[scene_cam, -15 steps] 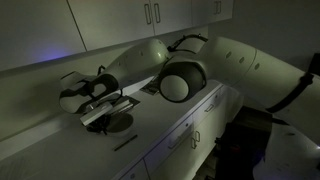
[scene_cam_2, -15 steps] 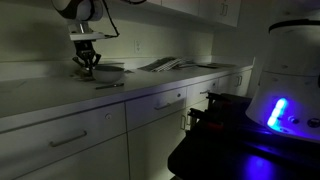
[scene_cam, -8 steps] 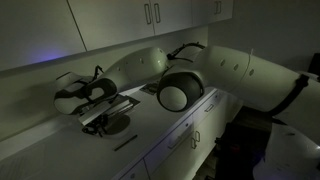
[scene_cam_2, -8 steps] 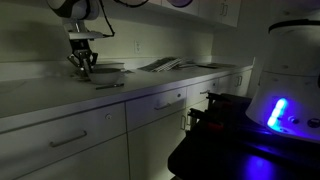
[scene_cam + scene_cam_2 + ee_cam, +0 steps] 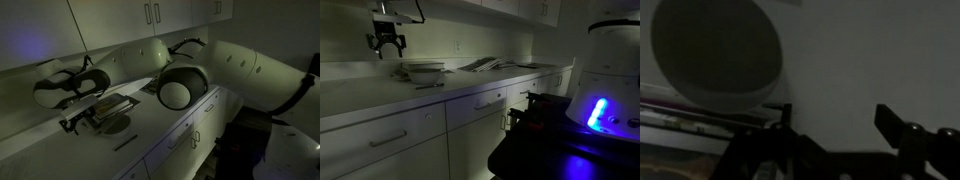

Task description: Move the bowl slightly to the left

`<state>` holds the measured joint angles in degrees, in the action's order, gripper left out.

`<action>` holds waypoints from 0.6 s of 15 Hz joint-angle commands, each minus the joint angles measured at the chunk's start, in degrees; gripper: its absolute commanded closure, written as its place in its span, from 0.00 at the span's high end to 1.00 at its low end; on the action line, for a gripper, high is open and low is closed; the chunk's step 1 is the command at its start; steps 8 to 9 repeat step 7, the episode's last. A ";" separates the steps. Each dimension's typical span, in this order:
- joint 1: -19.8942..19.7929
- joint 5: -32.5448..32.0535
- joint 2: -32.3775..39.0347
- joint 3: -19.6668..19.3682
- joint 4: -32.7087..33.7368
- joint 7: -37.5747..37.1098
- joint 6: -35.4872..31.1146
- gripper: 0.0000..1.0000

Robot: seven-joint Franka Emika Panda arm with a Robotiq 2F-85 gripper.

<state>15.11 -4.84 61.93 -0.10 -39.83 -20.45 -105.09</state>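
The scene is very dark. A shallow pale bowl [image 5: 423, 70] sits on the countertop [image 5: 380, 95] by the back wall. In an exterior view my gripper [image 5: 386, 44] hangs in the air above and to the left of it, with its fingers spread and nothing between them. In the wrist view the bowl [image 5: 718, 50] is a large round shape at the upper left. My gripper [image 5: 837, 120] is open over bare counter beside it, touching nothing. An exterior view shows the bowl [image 5: 113, 120] dimly, to the right of the arm's end.
A thin dark stick [image 5: 430, 85] lies on the counter in front of the bowl. Flat papers [image 5: 490, 64] lie further along. Wall cabinets [image 5: 150, 15] hang above. The bulky white arm [image 5: 180, 85] reaches over the counter. A blue-lit base [image 5: 598, 110] stands on a raised black platform.
The gripper was shut at the bowl a second ago. It has since opened, let go, and risen up and away to the left, leaving the bowl on the counter.
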 commanded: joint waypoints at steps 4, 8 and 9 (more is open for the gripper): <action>3.59 -3.51 -10.82 -2.32 -13.75 -7.64 -11.29 1.00; 4.62 -3.86 -16.61 -2.18 -21.28 -11.09 -11.08 1.00; 4.62 -3.86 -16.61 -2.18 -21.28 -11.09 -11.08 1.00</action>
